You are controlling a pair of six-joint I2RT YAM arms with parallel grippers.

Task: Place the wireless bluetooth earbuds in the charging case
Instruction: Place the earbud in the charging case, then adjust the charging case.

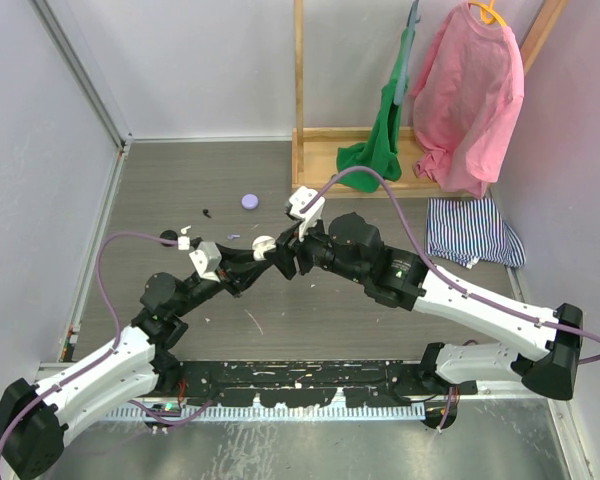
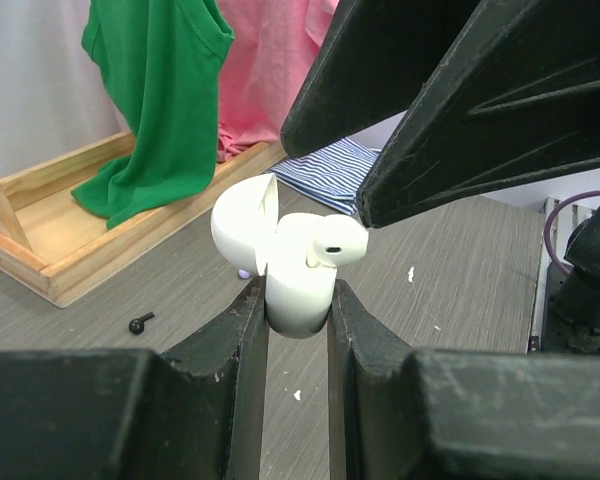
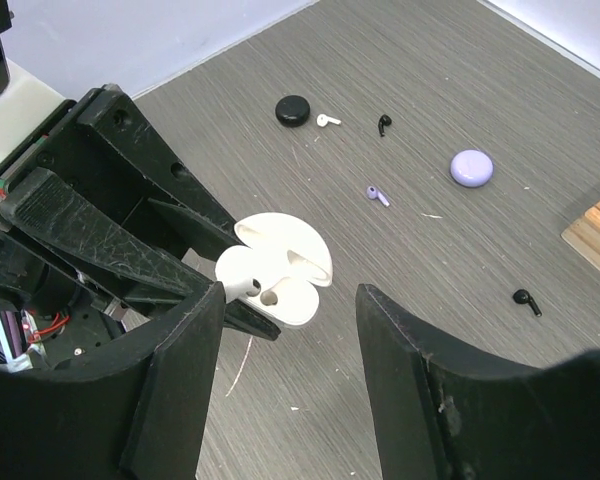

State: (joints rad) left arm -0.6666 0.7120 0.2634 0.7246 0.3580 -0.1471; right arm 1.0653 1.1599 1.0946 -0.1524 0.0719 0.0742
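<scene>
My left gripper (image 2: pixel 297 292) is shut on the base of a white charging case (image 2: pixel 280 250), lid open, held above the table; it also shows in the top view (image 1: pixel 264 244). A white earbud (image 2: pixel 335 243) lies tilted on the case's open top, beside an empty socket (image 3: pixel 270 296). My right gripper (image 3: pixel 290 293) is partly open just over the case, one fingertip (image 3: pixel 205 300) beside the earbud (image 3: pixel 238 280). On the table lie another white earbud (image 3: pixel 327 121), a lilac earbud (image 3: pixel 377 195) and two black earbuds (image 3: pixel 383 124) (image 3: pixel 525 298).
A round black case (image 3: pixel 293 110) and a round lilac case (image 3: pixel 471 167) sit on the table. A wooden rack (image 1: pixel 310 160) with green and pink garments stands at the back right, with a striped cloth (image 1: pixel 470 230) beside it.
</scene>
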